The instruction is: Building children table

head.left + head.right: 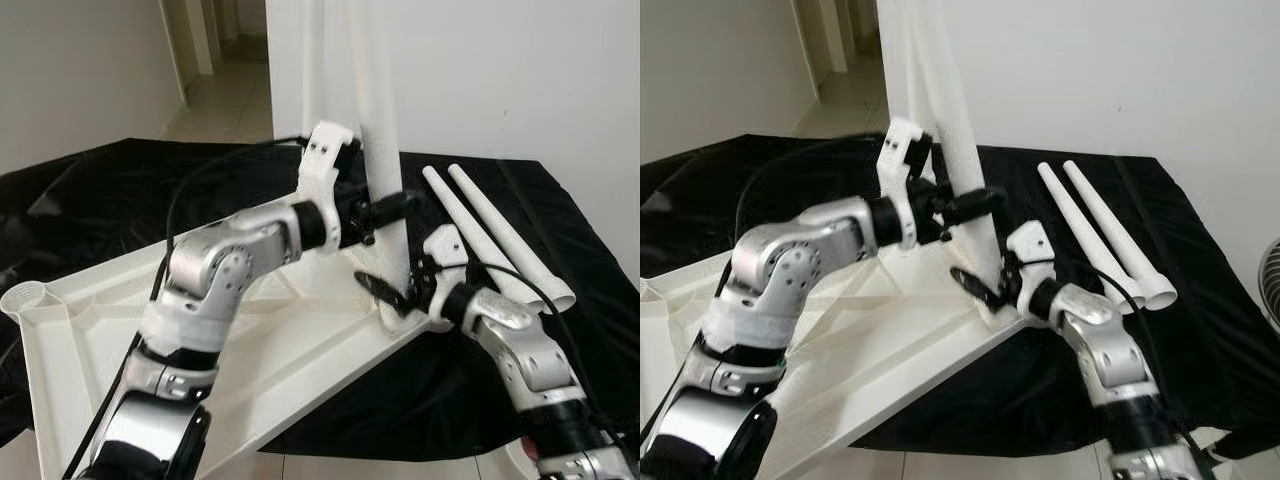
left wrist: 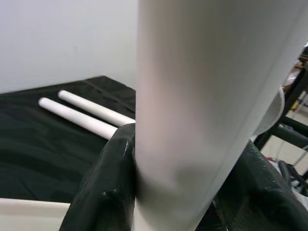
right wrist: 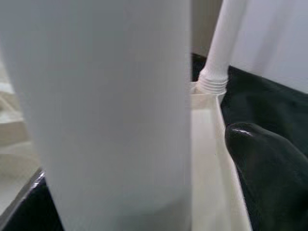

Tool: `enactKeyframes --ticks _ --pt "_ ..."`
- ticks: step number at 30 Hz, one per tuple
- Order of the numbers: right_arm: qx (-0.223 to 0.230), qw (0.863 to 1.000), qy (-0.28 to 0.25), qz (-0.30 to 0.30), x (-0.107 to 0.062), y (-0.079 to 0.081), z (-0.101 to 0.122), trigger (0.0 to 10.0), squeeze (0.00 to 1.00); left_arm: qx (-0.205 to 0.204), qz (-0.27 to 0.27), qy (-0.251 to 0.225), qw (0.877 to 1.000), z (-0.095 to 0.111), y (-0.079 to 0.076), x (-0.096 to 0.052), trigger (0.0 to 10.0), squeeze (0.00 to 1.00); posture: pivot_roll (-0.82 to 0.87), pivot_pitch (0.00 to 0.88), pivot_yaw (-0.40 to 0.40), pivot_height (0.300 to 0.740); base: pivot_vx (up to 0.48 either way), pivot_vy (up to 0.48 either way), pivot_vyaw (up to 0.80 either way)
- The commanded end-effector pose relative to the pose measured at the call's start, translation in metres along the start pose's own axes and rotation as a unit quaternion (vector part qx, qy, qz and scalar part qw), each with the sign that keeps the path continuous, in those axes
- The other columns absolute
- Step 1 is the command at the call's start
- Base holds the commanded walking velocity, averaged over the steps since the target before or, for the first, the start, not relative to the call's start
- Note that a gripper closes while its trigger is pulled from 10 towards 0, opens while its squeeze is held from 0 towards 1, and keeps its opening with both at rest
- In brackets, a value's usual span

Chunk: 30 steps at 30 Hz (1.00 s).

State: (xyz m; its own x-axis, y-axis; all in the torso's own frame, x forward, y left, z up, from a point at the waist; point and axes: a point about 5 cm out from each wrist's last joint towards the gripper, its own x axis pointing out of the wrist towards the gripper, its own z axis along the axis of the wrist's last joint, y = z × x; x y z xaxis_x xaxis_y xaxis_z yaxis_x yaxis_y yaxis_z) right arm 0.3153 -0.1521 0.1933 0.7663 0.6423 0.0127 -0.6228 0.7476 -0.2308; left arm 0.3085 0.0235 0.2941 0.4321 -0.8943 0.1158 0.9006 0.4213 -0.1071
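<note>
The upturned white tabletop [image 1: 300, 370] lies on a black sheet [image 1: 560, 230], its near corner overhanging the sheet's edge. At the tabletop's right corner stands a white leg [image 1: 385, 150], with the left gripper [image 1: 385, 212] fingers [image 2: 108, 192] clamped on it and the right gripper [image 1: 395, 295] fingers [image 3: 269, 168] spread around its base. Two spare legs [image 1: 490, 230] lie beside the tabletop. No writing is readable.
</note>
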Motion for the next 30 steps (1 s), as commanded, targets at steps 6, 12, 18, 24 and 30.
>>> enactKeyframes --ticks 6,12,18,24,30 --pt "-0.010 0.999 -0.012 -0.050 0.014 -0.002 0.006 10.0 0.48 0.027 0.048 -0.006 0.998 0.007 0.006 0.004 10.0 0.00 -0.04 0.000 0.019 0.740 0.000 0.000 0.00" --pt "-0.029 0.992 -0.028 -0.119 0.032 0.001 0.015 10.0 0.00 0.048 0.109 -0.030 0.992 0.013 0.012 0.013 10.0 0.00 -0.04 0.000 0.008 0.740 0.000 0.000 0.00" --pt "-0.030 0.987 -0.031 -0.152 0.042 0.013 0.015 10.0 0.00 0.055 0.152 -0.043 0.986 0.013 0.017 0.018 10.0 0.00 -0.04 0.000 0.000 0.740 0.000 0.000 0.00" --pt "-0.041 0.968 -0.005 -0.246 0.051 0.017 0.006 10.0 0.00 0.080 0.190 -0.051 0.977 0.011 0.016 0.025 10.0 0.00 -0.04 0.000 -0.008 0.740 0.000 0.000 0.00" --pt "-0.036 0.957 0.005 -0.287 0.054 0.015 0.002 10.0 0.00 0.094 0.197 -0.052 0.974 0.011 0.015 0.028 10.0 0.00 -0.03 0.000 -0.009 0.740 0.000 0.000 0.00"
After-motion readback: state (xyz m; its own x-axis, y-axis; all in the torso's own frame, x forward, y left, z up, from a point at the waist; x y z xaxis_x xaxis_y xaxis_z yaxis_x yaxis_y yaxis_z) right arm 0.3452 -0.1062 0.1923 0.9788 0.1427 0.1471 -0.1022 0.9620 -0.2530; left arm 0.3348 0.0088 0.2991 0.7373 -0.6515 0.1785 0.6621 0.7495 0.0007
